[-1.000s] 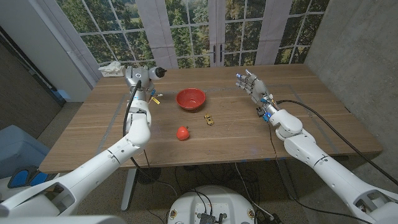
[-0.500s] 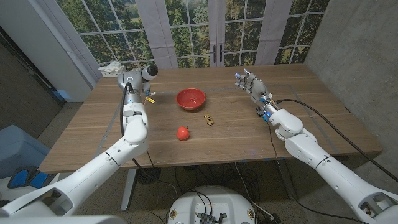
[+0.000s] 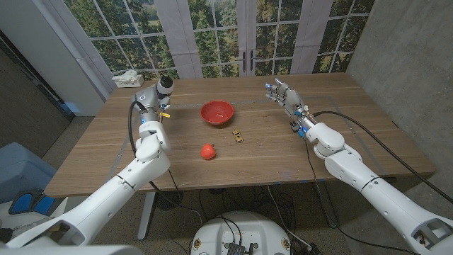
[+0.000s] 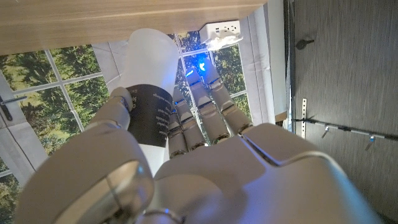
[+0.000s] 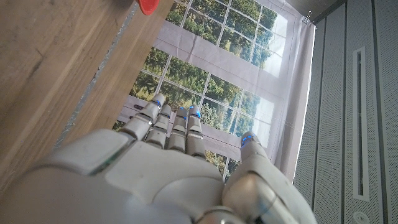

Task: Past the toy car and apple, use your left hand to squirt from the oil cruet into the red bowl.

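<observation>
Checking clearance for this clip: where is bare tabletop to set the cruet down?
Bare wood lies between the left hand holding the oil cruet and the red bowl, and right of the toy car. Crowded: bowl, car, apple cluster.

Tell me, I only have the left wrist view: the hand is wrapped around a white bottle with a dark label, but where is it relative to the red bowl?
Observer: In the head view the left hand holds the oil cruet over the table's far left part, to the left of the red bowl and not over it.
Operator: What lies near the bowl?
Observer: The toy car and the apple sit on the table on the robot's side of the bowl.
Operator: And the right hand?
Observer: The right hand is at the table's far right part, fingers apart, holding nothing.
</observation>
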